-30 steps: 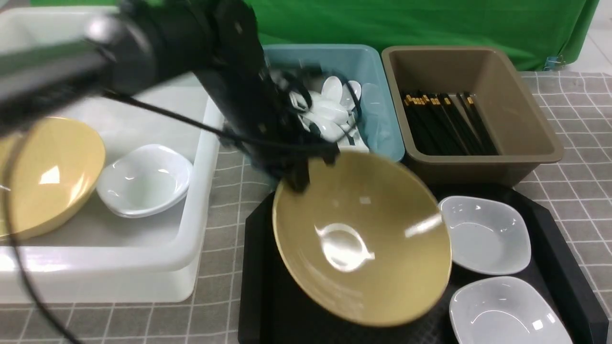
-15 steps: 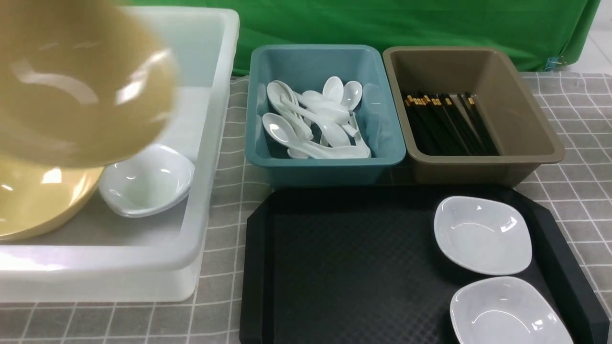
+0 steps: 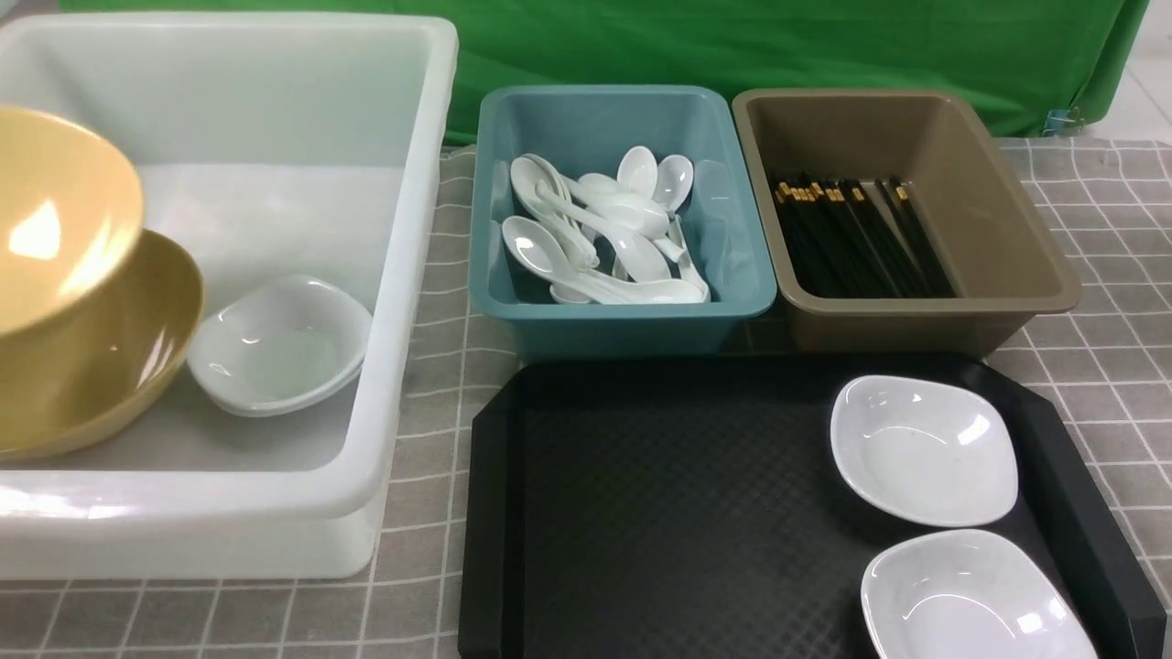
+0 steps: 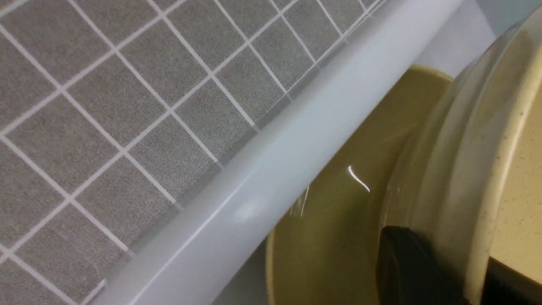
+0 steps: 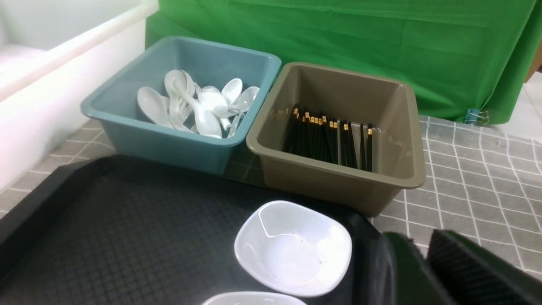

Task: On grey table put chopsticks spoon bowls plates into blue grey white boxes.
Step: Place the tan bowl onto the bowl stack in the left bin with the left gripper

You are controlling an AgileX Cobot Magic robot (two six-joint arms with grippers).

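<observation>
Left gripper (image 4: 461, 275) pinches a tilted glossy mustard-yellow bowl (image 3: 55, 220) above a second yellow bowl (image 3: 110, 366), frame left, in the white plastic tub (image 3: 403, 275); right gripper (image 5: 425, 262) barely parted, empty.

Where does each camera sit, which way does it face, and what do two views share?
Front view: between the arms, facing forward over white box, blue box, grey box, black tray; no arm shows.
Left wrist view: on the left arm, facing the white box's rim and grey table; left gripper clamps a yellow bowl.
Right wrist view: on the right arm, facing blue and grey boxes; right gripper shows.
Front and right wrist share spoons, chopsticks.
</observation>
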